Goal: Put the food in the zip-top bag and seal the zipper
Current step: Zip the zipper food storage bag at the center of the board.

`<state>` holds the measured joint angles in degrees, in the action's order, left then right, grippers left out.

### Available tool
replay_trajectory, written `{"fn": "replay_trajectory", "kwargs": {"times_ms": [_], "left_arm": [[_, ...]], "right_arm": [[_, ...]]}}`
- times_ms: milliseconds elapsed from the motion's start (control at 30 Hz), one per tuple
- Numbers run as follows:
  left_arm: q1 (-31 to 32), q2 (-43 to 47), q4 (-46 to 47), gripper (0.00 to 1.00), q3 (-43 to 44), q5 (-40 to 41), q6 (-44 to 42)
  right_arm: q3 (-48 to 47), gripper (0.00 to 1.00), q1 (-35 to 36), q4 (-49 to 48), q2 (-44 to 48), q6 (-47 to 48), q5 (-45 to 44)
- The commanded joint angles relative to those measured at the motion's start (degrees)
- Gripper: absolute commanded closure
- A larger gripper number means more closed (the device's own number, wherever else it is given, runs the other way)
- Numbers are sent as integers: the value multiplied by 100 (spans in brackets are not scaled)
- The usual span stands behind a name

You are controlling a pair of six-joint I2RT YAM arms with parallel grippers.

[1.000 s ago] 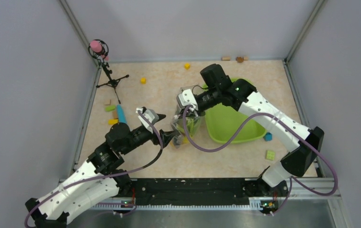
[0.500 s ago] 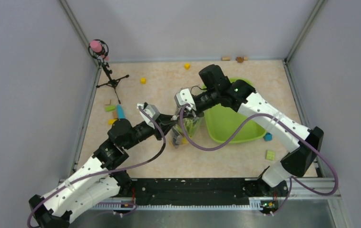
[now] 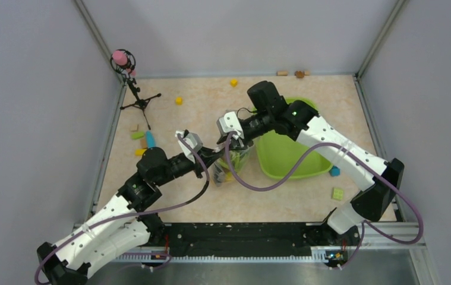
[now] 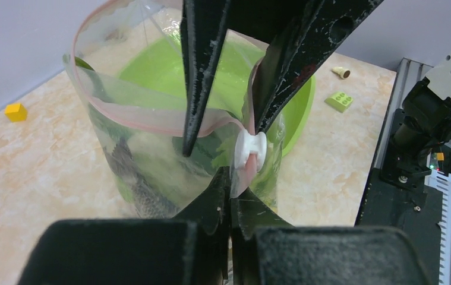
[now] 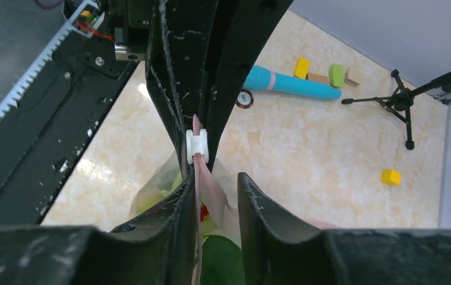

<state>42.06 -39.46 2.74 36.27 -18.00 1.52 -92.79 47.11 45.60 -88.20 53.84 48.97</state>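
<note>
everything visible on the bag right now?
Clear crinkly plastic bag, upright on the table beside the green tray, green and white food inside. Its pink zipper loops open along the mouth, white slider at one end. The left gripper is shut on the strip by the slider; the right gripper straddles it, open.

White two-arm robot, black joints.
Left arm (image 3: 111,211) and right arm (image 3: 337,142) carry purple cables (image 3: 257,188); left gripper (image 4: 229,184), right gripper (image 5: 215,178) scuffed black.

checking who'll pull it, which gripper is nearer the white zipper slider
Left: left gripper is shut on the zipper against the slider; right gripper straddles the zipper just beyond, open.
</note>
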Motion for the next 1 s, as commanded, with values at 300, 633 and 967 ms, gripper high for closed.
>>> {"fn": "replay_trajectory", "kwargs": {"times_ms": [300, 633, 967], "left_arm": [[-5, 170, 538, 100, 3, -13, -3], [-5, 321, 545, 100, -86, -15, -19], [-5, 571, 524, 100, -241, 103, -32]], "right_arm": [[-36, 62, 440, -632, 389, -515, 328], [45, 72, 481, -669, 454, -667, -169], [46, 100, 477, -626, 426, -625, -653]]}}
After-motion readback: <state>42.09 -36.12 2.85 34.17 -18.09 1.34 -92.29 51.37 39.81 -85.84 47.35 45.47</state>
